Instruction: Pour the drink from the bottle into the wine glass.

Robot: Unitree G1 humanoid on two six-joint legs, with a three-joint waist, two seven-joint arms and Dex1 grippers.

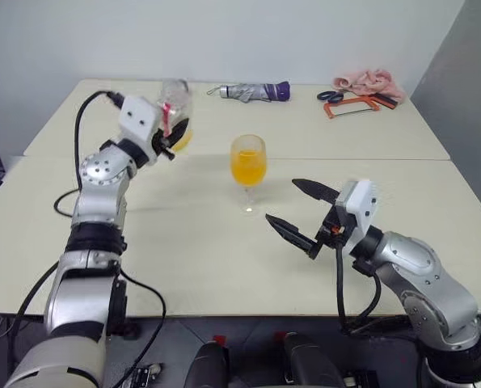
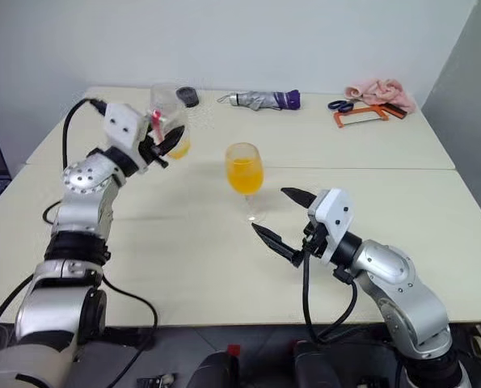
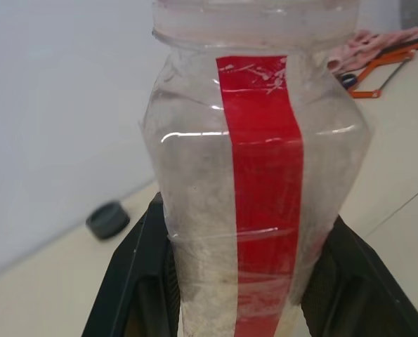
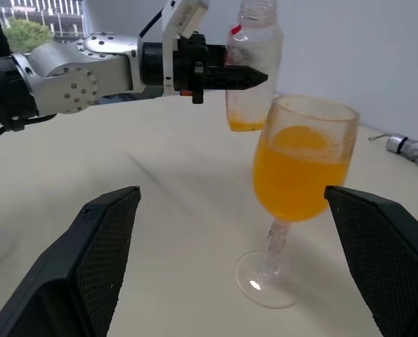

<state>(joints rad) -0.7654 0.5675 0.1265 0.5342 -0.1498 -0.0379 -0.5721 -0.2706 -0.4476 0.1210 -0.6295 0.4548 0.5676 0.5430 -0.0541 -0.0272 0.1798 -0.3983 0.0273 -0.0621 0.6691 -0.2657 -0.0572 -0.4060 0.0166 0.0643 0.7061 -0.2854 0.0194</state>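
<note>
Nearest, the right gripper [image 1: 305,212] is held level, well above the front of the table [image 1: 191,267], its two black fingers spread wide with nothing between them. The forearm reaches in from the right edge, tips aimed leftward toward the glass.

Just past those fingertips stands the wine glass [image 1: 248,166], upright near the middle of the table. Its bowl is filled most of the way with the drink [image 4: 300,175], orange and cloudy. The stem is hard to read through the glare; the foot shows as a pale ring.

Farther back on the left, the left gripper [image 2: 166,139] is clamped on the bottle [image 4: 253,63], held upright in the air above the table, well apart from the glass. The arm is raised, elbow bent, cable looping behind it. The bottle looks nearly empty: a thin orange residue sits at its base. Its mouth appears uncapped. From the left wrist its top and bottom are cut off, leaving the red stripe [image 3: 261,189] and streaked walls.

At the far edge: a dark cap [image 2: 188,96], a folded umbrella [image 1: 252,91], scissors [image 1: 331,96], an orange-framed saw [image 1: 361,103], a pink cloth [image 1: 369,81].
</note>
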